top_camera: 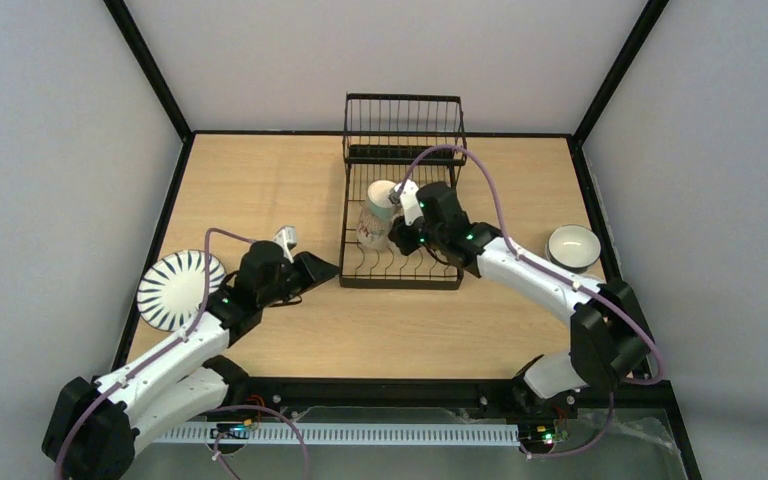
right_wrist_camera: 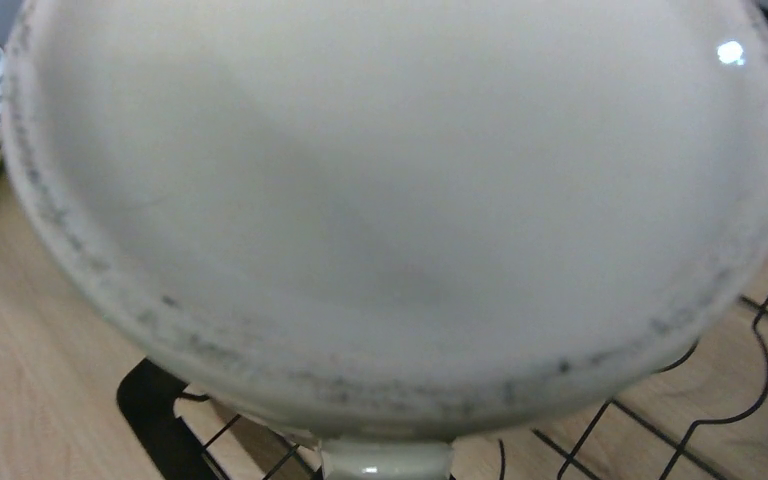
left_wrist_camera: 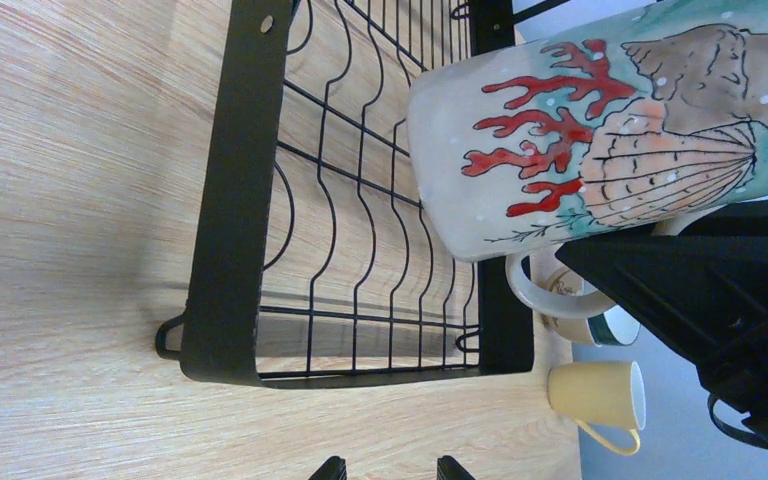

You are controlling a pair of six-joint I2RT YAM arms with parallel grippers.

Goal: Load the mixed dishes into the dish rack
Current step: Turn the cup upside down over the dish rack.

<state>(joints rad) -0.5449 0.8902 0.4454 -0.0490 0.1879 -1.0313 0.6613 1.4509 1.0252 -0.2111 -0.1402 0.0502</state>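
From the top, we see the right gripper (top_camera: 398, 222) holding the painted mug (top_camera: 372, 225) tight over the low part of the dish rack (top_camera: 400, 283). The left gripper (top_camera: 322, 268) is by the rack's near corner. A striped plate (top_camera: 180, 290) and a bowl (top_camera: 573, 247) sit on the table (top_camera: 290, 180), outside the rack.

In the left wrist view, the left gripper's fingers stand apart and hold nothing. A yellow mug (left_wrist_camera: 595, 393) sits past the rack.

In the right wrist view, the painted mug's bottom fills almost everything.
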